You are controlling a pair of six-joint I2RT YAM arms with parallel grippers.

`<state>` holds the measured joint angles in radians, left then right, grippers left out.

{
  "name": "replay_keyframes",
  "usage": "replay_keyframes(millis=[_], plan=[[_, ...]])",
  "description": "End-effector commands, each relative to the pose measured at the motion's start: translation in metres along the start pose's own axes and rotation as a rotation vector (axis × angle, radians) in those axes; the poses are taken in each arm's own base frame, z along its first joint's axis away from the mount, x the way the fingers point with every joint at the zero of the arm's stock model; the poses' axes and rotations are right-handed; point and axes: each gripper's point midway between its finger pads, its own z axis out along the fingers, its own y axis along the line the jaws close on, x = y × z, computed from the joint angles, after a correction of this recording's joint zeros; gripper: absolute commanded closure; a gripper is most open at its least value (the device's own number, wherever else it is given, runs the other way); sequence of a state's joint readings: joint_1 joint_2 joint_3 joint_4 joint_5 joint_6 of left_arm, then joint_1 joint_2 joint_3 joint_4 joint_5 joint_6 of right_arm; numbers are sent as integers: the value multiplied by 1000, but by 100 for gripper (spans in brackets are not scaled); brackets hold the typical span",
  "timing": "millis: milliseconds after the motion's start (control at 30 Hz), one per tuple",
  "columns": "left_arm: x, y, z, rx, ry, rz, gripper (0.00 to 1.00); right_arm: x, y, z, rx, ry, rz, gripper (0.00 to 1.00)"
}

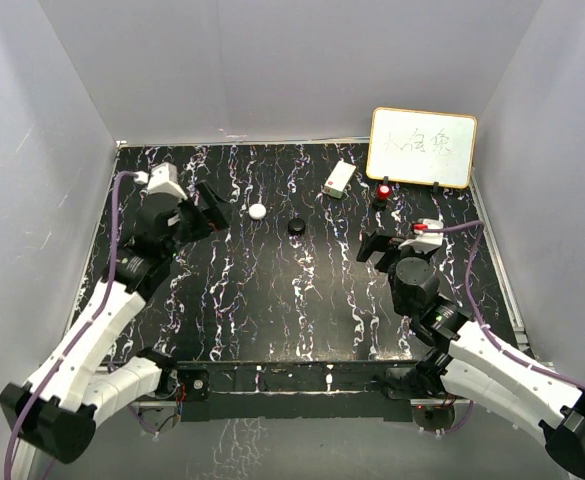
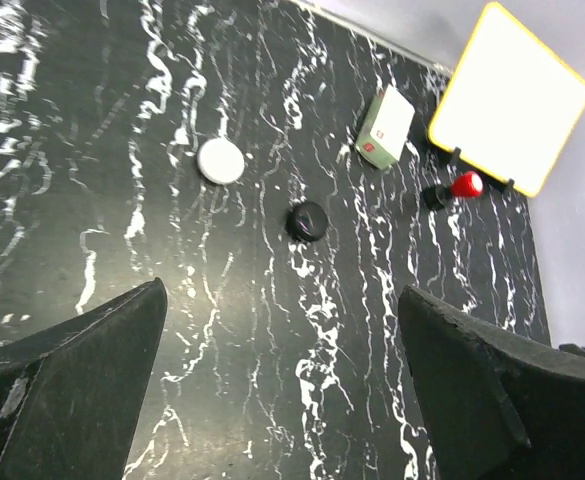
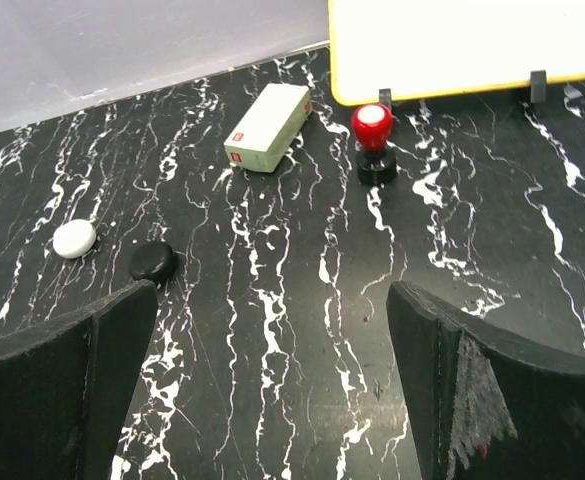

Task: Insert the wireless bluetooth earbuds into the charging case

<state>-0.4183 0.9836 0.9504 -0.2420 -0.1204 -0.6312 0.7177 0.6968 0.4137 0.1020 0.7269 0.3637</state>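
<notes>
No wireless bluetooth earbuds show in any view. Two round pucks lie shut on the black marbled table (image 1: 272,300): a white one (image 1: 258,211) (image 2: 220,160) (image 3: 74,239) and a black one (image 1: 296,227) (image 2: 307,220) (image 3: 153,260). They look like charging cases. My left gripper (image 1: 204,212) (image 2: 280,290) hovers open just left of the white puck, with nothing between its fingers. Right of the table's centre, my right gripper (image 1: 380,247) (image 3: 272,287) is also open and empty, and the black puck lies ahead of its left finger.
A white box with a red label (image 1: 339,178) (image 2: 385,127) (image 3: 268,126) lies at the back. Beside it stands a red-topped knob on a black base (image 1: 383,191) (image 2: 457,187) (image 3: 373,140). A yellow-framed whiteboard (image 1: 422,147) (image 2: 507,95) (image 3: 472,40) leans at the back right. Grey walls enclose the table.
</notes>
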Motion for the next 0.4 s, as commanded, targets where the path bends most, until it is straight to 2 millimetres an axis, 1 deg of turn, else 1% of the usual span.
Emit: replay_keyframes(millis=[0,67,133,267,367], plan=[[-3,38,-22,-151,-59,35,1,-12,-3,-4,39,-7,90,1],[-4,44,-28,-165,-88,17,1,-13,-2,-4,38,0,85,2],[1,50,-30,-173,-103,-3,1,-13,-2,-4,42,9,76,2],[4,49,-31,-148,-113,-18,2,-14,-2,-4,47,20,69,2],[0,48,-32,-150,-124,-21,1,-14,-1,-5,36,21,77,2]])
